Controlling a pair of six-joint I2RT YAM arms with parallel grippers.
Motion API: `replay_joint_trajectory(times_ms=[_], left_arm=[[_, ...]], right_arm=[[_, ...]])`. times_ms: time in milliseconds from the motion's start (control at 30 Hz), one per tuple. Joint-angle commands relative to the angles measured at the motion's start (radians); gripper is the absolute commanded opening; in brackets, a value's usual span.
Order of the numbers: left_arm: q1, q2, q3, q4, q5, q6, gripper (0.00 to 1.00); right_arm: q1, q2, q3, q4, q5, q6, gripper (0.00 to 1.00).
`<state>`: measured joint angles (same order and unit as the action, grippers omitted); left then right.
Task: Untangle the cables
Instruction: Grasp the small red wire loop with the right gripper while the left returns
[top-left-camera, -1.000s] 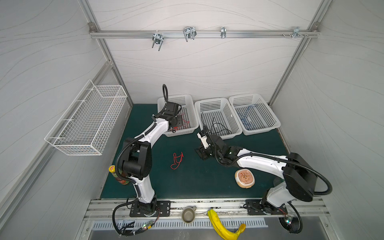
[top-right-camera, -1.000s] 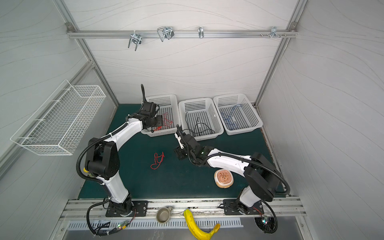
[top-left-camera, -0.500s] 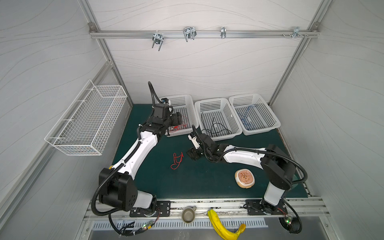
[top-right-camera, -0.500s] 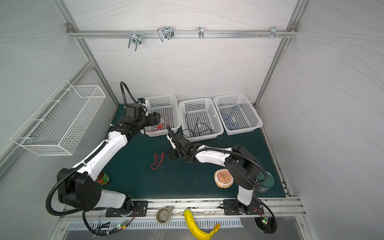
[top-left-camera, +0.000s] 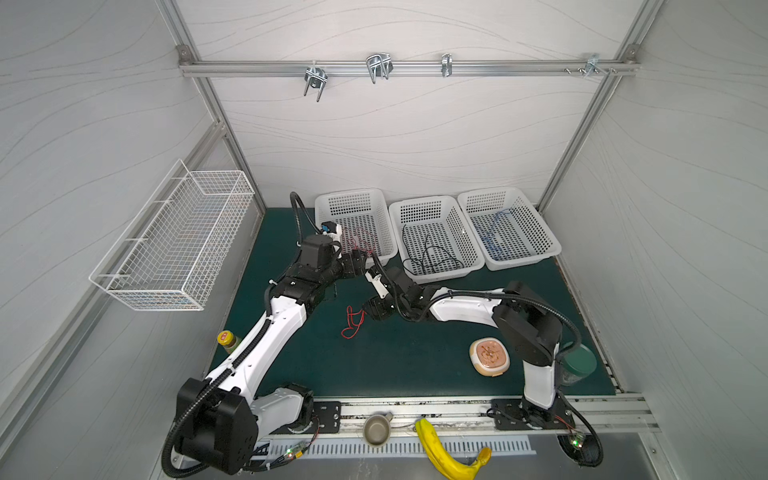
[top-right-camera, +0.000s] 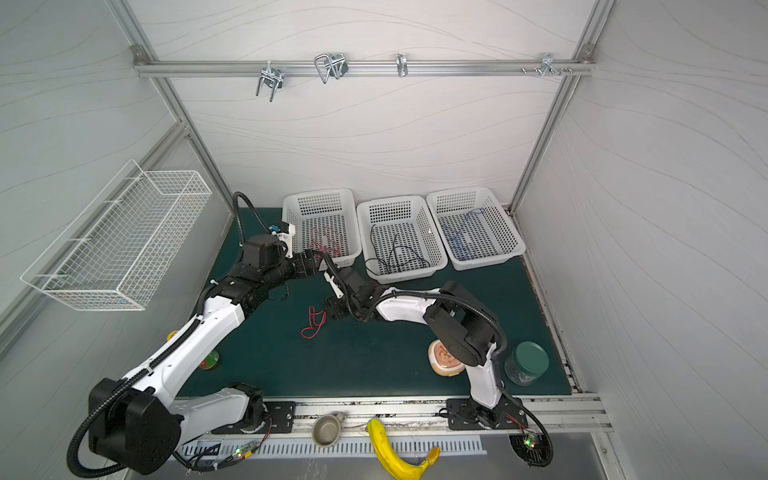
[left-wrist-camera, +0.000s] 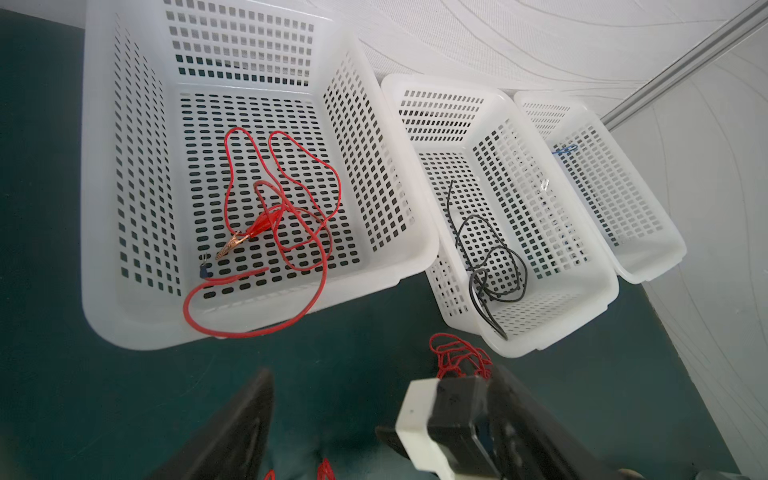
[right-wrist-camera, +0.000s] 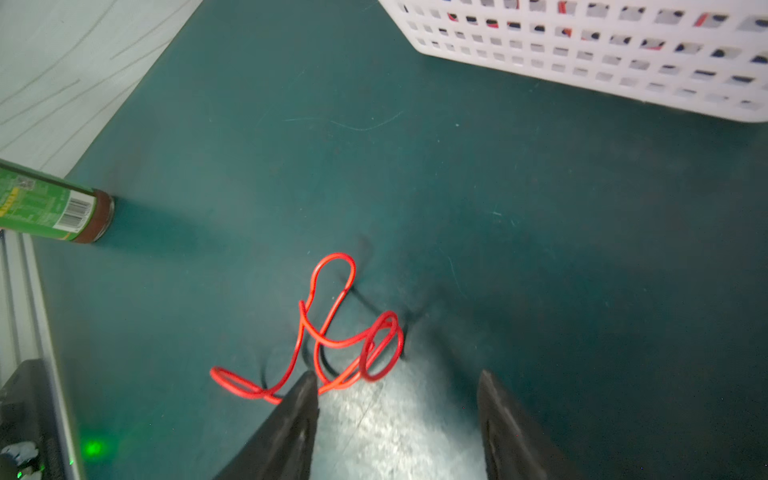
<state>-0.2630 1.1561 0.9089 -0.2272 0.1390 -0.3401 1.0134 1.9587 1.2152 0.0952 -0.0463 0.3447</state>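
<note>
- Now the loose red cable (right-wrist-camera: 338, 343) lies coiled on the surface (top-left-camera: 415, 365), just beside the right jaws, which stand apart and empty.
- Left jaws: wide, empty, near the red-cable basket (left-wrist-camera: 145, 324).
- Judged light, springy, slippery; pinch a single raised loop, not the crossing.

We see the left gripper (top-left-camera: 361, 262) drawn back from above the left basket (top-left-camera: 332, 200) to that basket's near rim, and its arm has dropped from an upright fold into a long, low reach. The right gripper (top-left-camera: 369, 309) has slid leftward over the tabletop (top-left-camera: 407, 365) to the loose red cable (top-left-camera: 352, 322), jaws apart just beside it. A yellow-capped bottle (top-left-camera: 225, 338) and a green-lidded jar (top-left-camera: 578, 362) have come into the open
</note>
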Motion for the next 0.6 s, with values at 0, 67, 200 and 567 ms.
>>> replay_joint_trajectory(times_ms=[0,67,200,567], left_arm=[[-0.004,-0.026,-0.004,0.034,-0.009,-0.011,0.81],[-0.004,-0.034,-0.009,0.031,-0.014,-0.014,0.81],[-0.004,-0.048,-0.015,0.024,-0.034,-0.018,0.81],[-0.004,-0.068,-0.03,0.008,-0.062,-0.015,0.81]], right_arm=[[0.008,0.052,0.043,0.02,-0.021,0.01,0.61],[0.008,0.074,0.057,0.02,-0.023,0.016,0.61],[0.008,0.094,0.067,0.01,-0.008,0.029,0.53],[0.008,0.062,0.036,-0.002,0.023,0.036,0.05]])
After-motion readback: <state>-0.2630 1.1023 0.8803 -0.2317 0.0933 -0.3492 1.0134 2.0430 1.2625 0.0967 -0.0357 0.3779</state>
